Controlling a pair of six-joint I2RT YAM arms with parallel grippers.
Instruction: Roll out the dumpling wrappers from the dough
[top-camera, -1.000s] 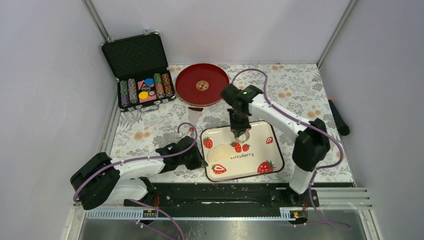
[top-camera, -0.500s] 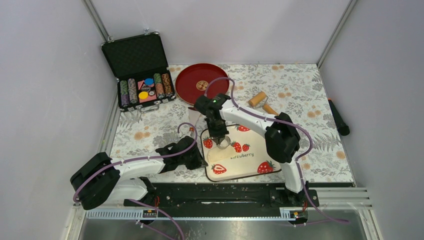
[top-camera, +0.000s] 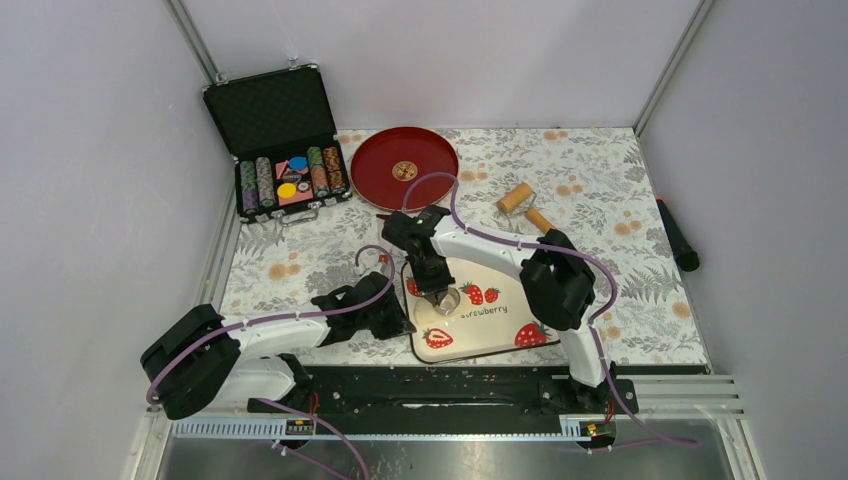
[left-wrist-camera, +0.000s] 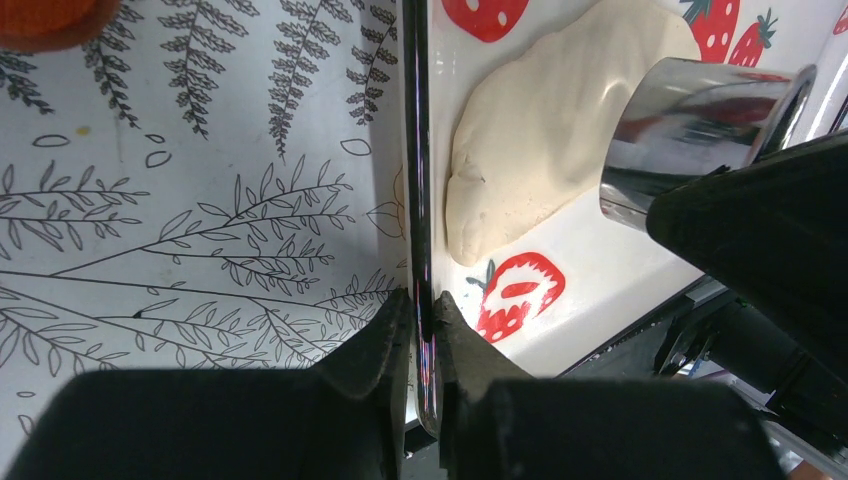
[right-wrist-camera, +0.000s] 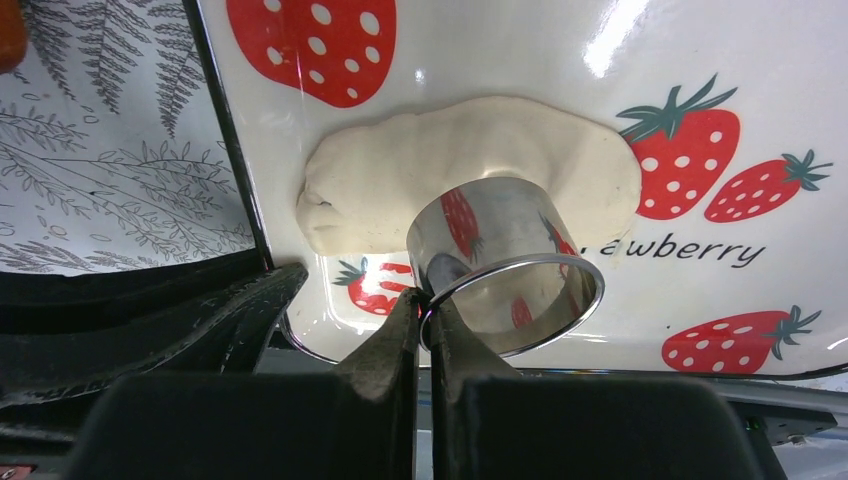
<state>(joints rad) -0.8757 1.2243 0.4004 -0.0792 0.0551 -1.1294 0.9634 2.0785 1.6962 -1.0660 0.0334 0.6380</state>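
Steel ring cutter (right-wrist-camera: 480, 235) over dough (right-wrist-camera: 380, 185) | right gripper (right-wrist-camera: 425, 302) pinches it | left gripper (left-wrist-camera: 421, 312) clamps tray (left-wrist-camera: 414, 150)

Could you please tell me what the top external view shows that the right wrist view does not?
Only the top external view shows the red plate, the poker chip case and the wooden roller. Only the right wrist view shows the right gripper pinching the ring cutter by its wall, and most of the flattened dough beneath it. Both show the strawberry tray, the cutter and the floral table cover.
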